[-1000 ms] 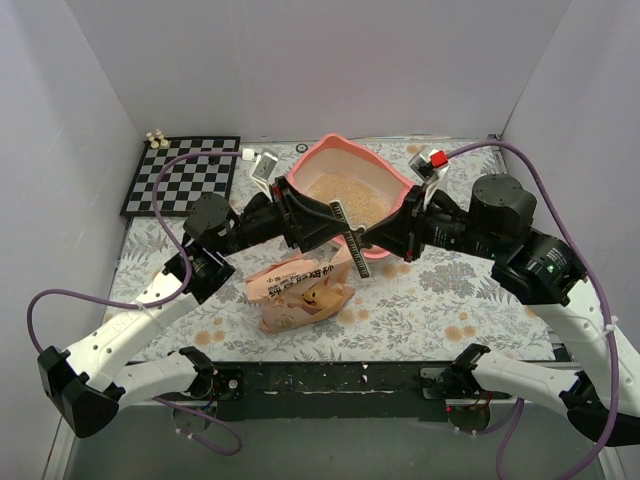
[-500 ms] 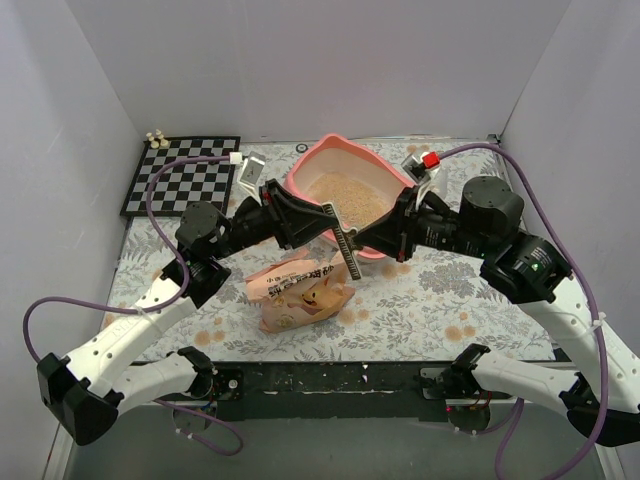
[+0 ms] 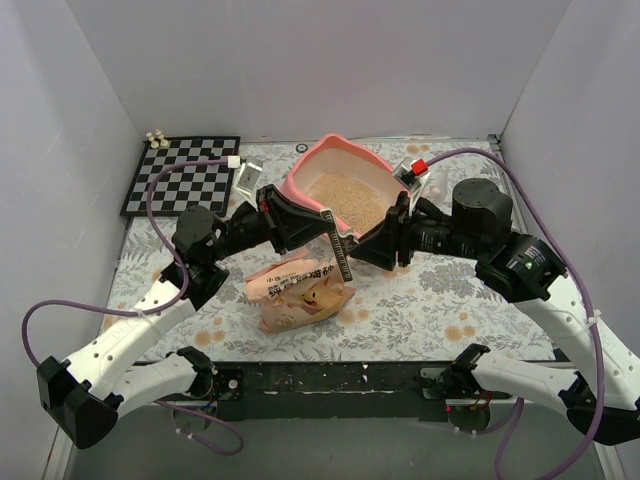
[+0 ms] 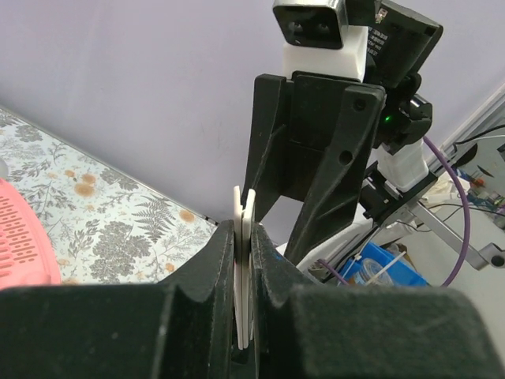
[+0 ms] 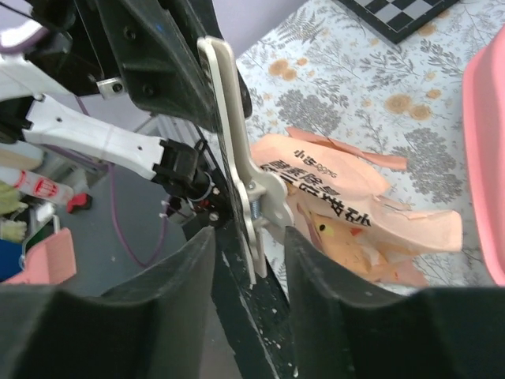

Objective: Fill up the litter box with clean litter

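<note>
Pinching a thin white clip (image 4: 243, 209) edge-on with the left gripper (image 4: 243, 245); straddling it with the right gripper (image 5: 248, 231), jaws spread, gaps both sides; beside the tub (image 3: 296, 180) rim, above the bag (image 3: 300, 295).

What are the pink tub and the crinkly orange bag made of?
The litter box looks like moulded plastic: smooth, evenly pink, with a stiff rounded rim. The bag seems to be thin plastic film or coated paper; it is creased, crumpled and printed.

High rear overview downward; two close, opposed wrist views, white clip (image 4: 243, 237) in common.
</note>
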